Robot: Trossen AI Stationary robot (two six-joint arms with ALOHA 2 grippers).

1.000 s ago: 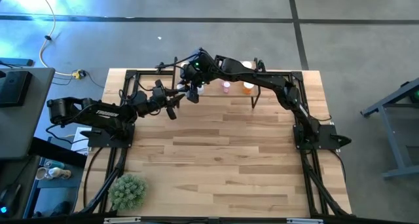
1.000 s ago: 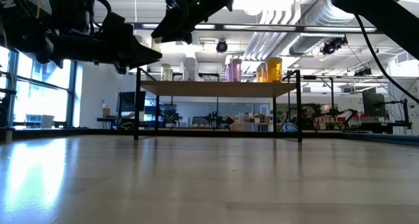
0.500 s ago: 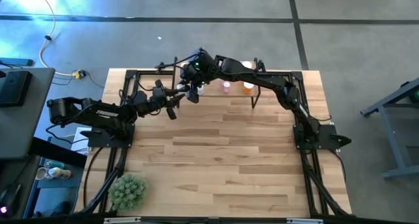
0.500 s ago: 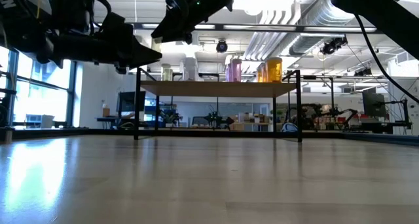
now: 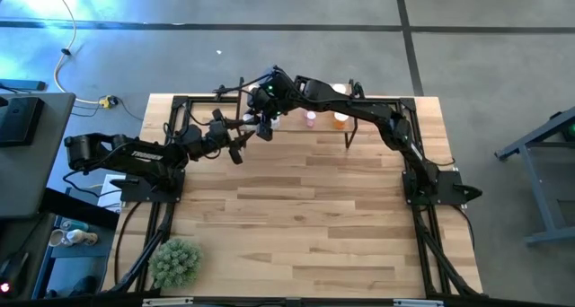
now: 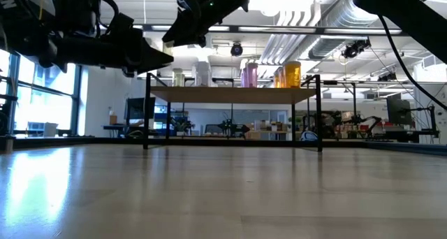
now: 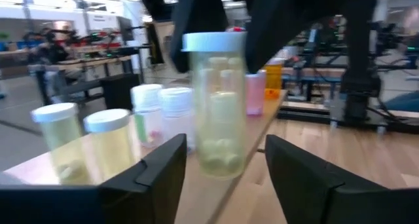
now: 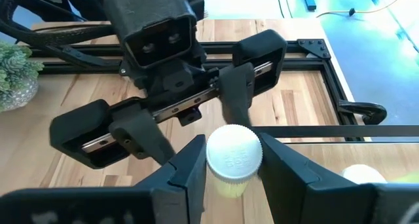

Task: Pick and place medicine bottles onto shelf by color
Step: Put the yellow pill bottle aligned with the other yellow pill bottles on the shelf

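My right gripper point(image 5: 263, 127) reaches over the left end of the shelf point(image 6: 230, 93) and is shut on a yellow-green bottle point(image 7: 216, 112) with a white cap. My left gripper point(image 5: 241, 136) is open and level. Its two fingers point(image 7: 154, 175) stand on either side of that bottle's lower body, apart from it. Other bottles stand on their bases on the shelf: two yellow-green point(image 7: 108, 142), two pale lavender point(image 7: 175, 112), two pink point(image 5: 311, 119) and two orange point(image 5: 340, 119). My right gripper pinches the bottle's white cap point(image 8: 217, 155) between its two fingers, which come from above and point down. The bottle stays upright below the fingers. Whether its base rests on the shelf top point(image 7: 242, 162) I cannot tell.
The shelf stands at the table's far edge. The spiky green plant point(image 5: 175, 262) sits at the near left corner. The wooden table top point(image 5: 305, 217) in front of the shelf is bare. Black frame rails run along the table's sides.
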